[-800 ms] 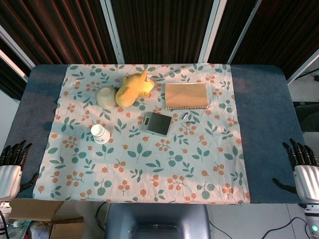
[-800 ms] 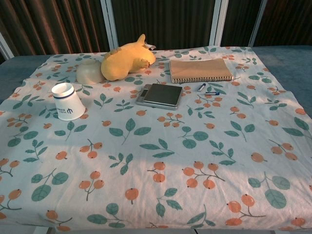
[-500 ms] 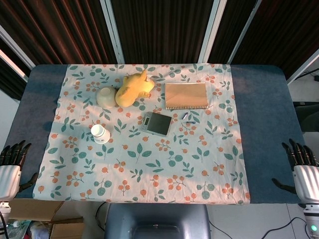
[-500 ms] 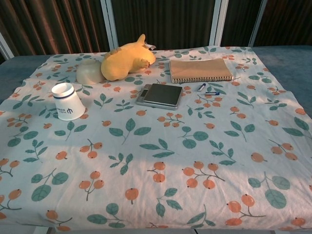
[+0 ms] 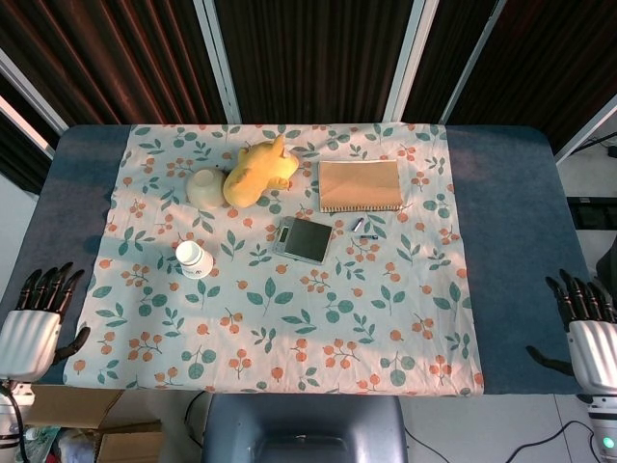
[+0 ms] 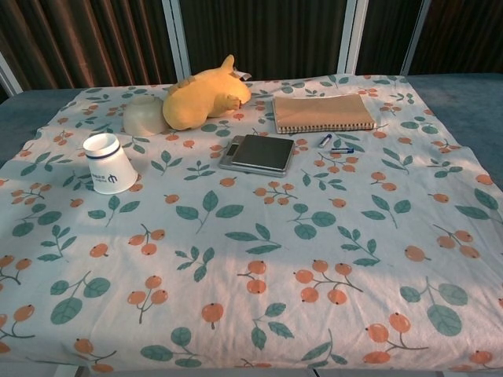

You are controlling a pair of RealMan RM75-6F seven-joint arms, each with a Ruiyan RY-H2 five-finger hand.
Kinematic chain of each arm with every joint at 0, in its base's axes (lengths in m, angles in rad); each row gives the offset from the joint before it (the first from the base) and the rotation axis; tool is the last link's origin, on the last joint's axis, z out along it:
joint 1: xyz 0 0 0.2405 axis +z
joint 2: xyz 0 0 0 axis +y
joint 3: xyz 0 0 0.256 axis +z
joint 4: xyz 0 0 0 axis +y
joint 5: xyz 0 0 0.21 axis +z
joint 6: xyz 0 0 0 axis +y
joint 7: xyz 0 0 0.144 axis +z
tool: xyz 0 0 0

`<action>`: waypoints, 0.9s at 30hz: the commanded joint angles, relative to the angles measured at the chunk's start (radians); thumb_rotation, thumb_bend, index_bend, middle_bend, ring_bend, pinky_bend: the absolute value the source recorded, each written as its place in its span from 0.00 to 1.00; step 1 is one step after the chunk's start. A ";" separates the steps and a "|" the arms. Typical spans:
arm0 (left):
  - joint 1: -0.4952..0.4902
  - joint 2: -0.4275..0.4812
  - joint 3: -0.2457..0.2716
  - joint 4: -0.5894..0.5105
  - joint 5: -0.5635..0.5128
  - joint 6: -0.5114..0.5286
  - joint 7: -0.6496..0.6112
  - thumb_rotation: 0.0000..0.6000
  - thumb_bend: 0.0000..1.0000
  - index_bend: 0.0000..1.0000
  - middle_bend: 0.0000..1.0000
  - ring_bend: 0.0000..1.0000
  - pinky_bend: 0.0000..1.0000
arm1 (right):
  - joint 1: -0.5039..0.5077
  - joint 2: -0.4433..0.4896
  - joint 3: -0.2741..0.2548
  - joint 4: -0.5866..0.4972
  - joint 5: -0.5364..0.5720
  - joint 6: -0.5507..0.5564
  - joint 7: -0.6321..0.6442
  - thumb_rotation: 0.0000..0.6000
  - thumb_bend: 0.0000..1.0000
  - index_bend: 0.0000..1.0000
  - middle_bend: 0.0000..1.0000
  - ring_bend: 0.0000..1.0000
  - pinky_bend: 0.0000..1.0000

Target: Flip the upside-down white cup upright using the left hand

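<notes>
The white cup (image 5: 195, 259) stands upside down on the flowered cloth at the left, with a dark band and logo on its side; the chest view shows the cup (image 6: 109, 163) at mid-left. My left hand (image 5: 37, 324) hovers at the table's near left corner, fingers apart and empty, well below and left of the cup. My right hand (image 5: 585, 330) sits at the near right corner, fingers spread, holding nothing. Neither hand appears in the chest view.
A yellow plush toy (image 5: 256, 170) lies beside a pale bowl (image 5: 206, 188) behind the cup. A dark scale (image 5: 303, 239), a tan notebook (image 5: 360, 185) and small pens (image 5: 361, 228) lie mid-table. The flowered cloth (image 5: 289, 328) covers the blue table (image 5: 511, 241).
My left hand has risen slightly toward the table and shifted right. The right hand, the cup and the other objects have not moved.
</notes>
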 commanded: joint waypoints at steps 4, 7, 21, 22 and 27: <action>-0.116 0.020 -0.041 -0.127 -0.004 -0.140 0.206 1.00 0.29 0.00 0.00 0.00 0.00 | -0.001 0.001 0.004 0.010 0.005 0.001 0.017 1.00 0.00 0.00 0.00 0.00 0.00; -0.179 0.007 -0.068 -0.176 -0.064 -0.230 0.339 1.00 0.30 0.00 0.00 0.00 0.00 | -0.003 0.001 0.003 0.016 0.002 0.003 0.027 1.00 0.00 0.00 0.00 0.00 0.00; -0.465 -0.191 -0.150 -0.077 -0.486 -0.456 0.796 1.00 0.30 0.00 0.00 0.00 0.00 | -0.003 -0.001 0.000 0.022 -0.001 -0.003 0.028 1.00 0.00 0.00 0.00 0.00 0.00; -0.481 -0.204 -0.148 -0.058 -0.508 -0.460 0.820 1.00 0.30 0.00 0.00 0.00 0.00 | -0.003 -0.002 0.000 0.022 0.000 -0.003 0.030 1.00 0.00 0.00 0.00 0.00 0.00; -0.557 -0.266 -0.132 0.022 -0.605 -0.468 0.923 1.00 0.30 0.00 0.00 0.00 0.00 | -0.002 -0.007 0.001 0.026 0.000 -0.004 0.033 1.00 0.00 0.00 0.00 0.00 0.00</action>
